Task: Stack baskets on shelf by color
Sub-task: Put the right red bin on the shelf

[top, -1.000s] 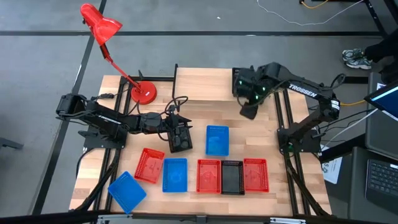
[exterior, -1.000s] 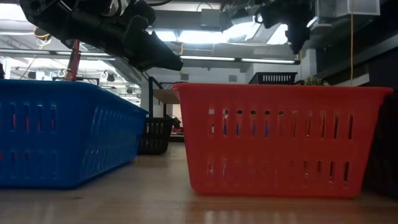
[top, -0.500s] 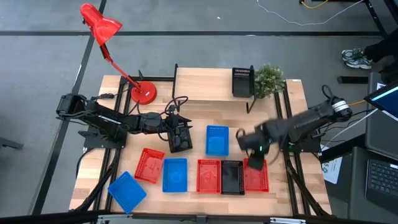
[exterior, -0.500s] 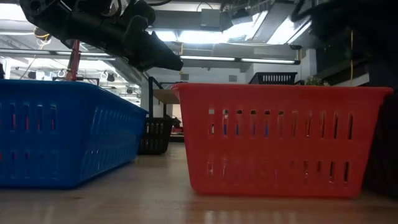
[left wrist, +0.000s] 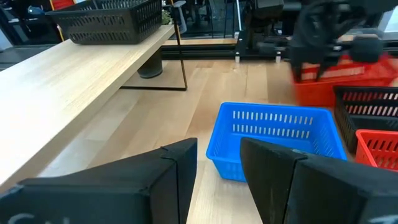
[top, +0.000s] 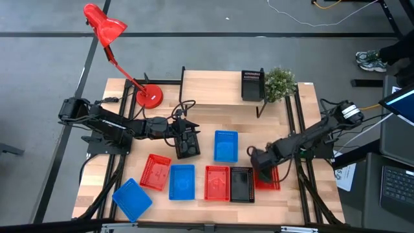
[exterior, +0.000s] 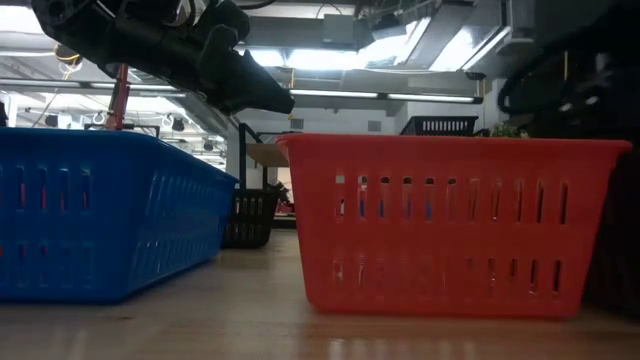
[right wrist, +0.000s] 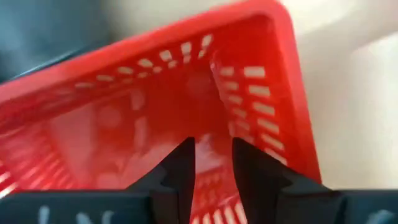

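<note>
Your right gripper (top: 260,162), fingers narrowly parted, hangs over the red basket (top: 268,182); a missed rim could shove it.

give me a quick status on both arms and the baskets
Right end effector open, over the rightmost red basket in the front row. Left end effector open, idle mid-table. One black basket on the shelf. Nothing blocking.

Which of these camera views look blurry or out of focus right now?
Right wrist view: the red basket is smeared soft. Left wrist view: the right gripper is blurred, the blue basket sharp. Low view: the near red basket is crisp. High view: sharp except the right gripper.
</note>
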Robot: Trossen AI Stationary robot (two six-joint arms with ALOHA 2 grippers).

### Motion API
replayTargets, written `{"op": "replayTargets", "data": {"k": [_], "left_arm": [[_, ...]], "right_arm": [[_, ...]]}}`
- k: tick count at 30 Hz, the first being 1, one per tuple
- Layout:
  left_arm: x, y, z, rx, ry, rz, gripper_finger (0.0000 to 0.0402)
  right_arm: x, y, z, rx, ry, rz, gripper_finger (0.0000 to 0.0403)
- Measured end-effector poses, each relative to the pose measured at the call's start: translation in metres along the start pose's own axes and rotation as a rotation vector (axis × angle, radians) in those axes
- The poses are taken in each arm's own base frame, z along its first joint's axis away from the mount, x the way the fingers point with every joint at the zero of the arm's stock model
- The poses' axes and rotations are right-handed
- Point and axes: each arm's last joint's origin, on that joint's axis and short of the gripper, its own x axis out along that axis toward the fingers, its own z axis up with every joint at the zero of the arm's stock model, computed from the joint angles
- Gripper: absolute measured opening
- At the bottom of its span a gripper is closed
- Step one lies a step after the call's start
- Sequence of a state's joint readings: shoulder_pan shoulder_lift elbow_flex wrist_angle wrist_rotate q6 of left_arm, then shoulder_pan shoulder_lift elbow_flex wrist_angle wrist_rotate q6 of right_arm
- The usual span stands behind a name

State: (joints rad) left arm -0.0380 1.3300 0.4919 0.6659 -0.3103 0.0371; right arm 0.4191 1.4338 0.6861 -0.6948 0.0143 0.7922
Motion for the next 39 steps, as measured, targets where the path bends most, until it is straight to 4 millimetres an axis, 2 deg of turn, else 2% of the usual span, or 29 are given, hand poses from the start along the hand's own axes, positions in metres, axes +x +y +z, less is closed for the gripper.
{"op": "replayTargets", "data": {"k": [6, 9, 11, 14, 19, 23, 27, 31, 39], "left_arm": [[0.0, 0.0, 0.0, 0.0, 0.0, 0.0, 0.0116], [0.0, 0.0, 0.0, -0.001, 0.0, 0.0, 0.0116], [0.0, 0.0, 0.0, -0.001, 0.0, 0.0, 0.0116], [0.0, 0.0, 0.0, -0.001, 0.0, 0.0, 0.0116], [0.0, 0.0, 0.0, -0.002, 0.0, 0.0, 0.0116], [0.0, 0.0, 0.0, -0.002, 0.0, 0.0, 0.0116], [0.0, 0.0, 0.0, -0.002, 0.0, 0.0, 0.0116], [0.0, 0.0, 0.0, -0.002, 0.0, 0.0, 0.0116], [0.0, 0.0, 0.0, -0.003, 0.0, 0.0, 0.0116]], "right_arm": [[-0.005, -0.028, 0.027, -0.102, -0.269, -0.353, 0.0107], [-0.007, -0.044, 0.038, -0.075, -0.344, -0.52, 0.0107], [-0.009, -0.052, 0.043, -0.039, -0.36, -0.559, 0.0107], [-0.018, -0.051, 0.051, -0.058, -0.323, -0.471, 0.0107], [-0.053, -0.033, 0.062, -0.123, -0.296, -0.197, 0.0107], [-0.071, -0.021, 0.057, -0.198, -0.263, -0.076, 0.0107], [-0.064, -0.019, 0.043, -0.25, -0.192, -0.111, 0.0107], [-0.052, -0.015, 0.028, -0.227, -0.124, -0.093, 0.0107], [-0.054, -0.007, 0.025, -0.212, -0.119, -0.049, 0.0107]]}}
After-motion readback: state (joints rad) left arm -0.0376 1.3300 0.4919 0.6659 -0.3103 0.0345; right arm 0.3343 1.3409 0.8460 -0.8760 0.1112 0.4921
